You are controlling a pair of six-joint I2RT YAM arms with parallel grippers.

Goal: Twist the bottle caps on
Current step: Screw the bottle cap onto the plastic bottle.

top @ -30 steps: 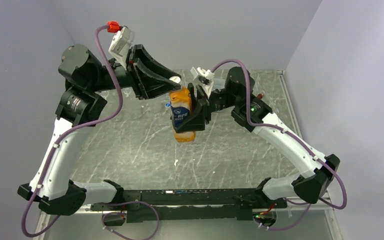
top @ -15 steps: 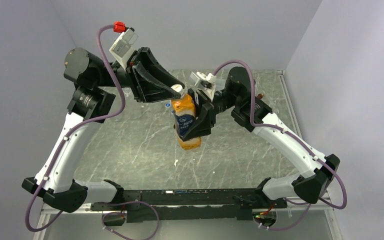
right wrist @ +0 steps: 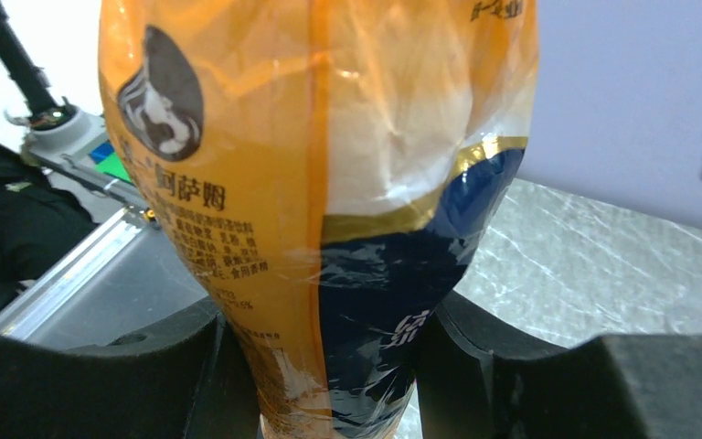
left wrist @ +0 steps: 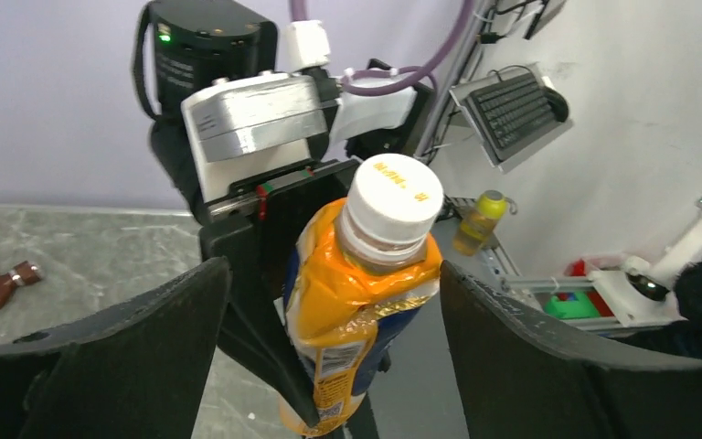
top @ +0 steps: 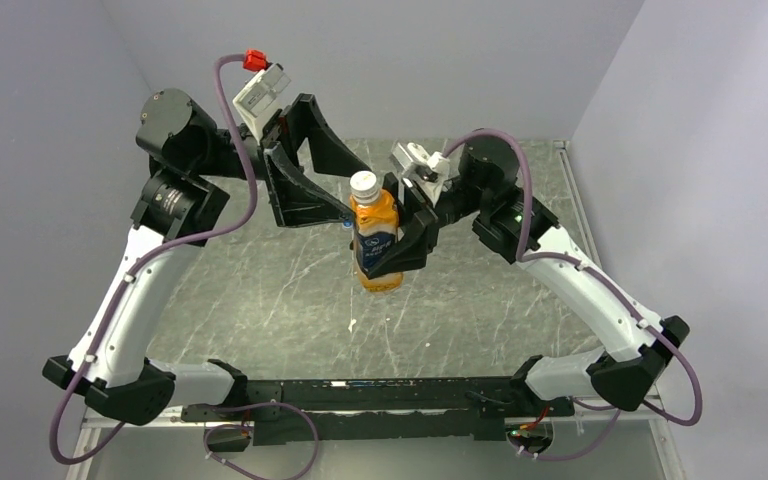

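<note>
An orange bottle (top: 378,240) with a dark blue label band hangs upright above the table, my right gripper (top: 388,260) shut on its lower body. In the right wrist view the bottle (right wrist: 329,183) fills the frame, pinched between my right gripper's (right wrist: 329,352) black jaws. A white bottle cap (top: 364,183) sits on the neck. My left gripper (top: 351,193) stands open, its jaws on either side of the bottle's shoulder. The left wrist view shows the cap (left wrist: 395,197) and the bottle (left wrist: 347,311) between my left gripper's (left wrist: 334,274) spread jaws, with a gap on the left side only.
The grey marbled tabletop (top: 260,300) lies below both arms. A small reddish-brown object (left wrist: 5,277) lies on it near the far edge. Off the table, a small yellow-green bottle (left wrist: 480,219) stands on a metal rail. Pale walls close in at left, back and right.
My left gripper, shut on the cap a second ago, has opened. The bottle has stayed upright, and both arms have shifted slightly right.
</note>
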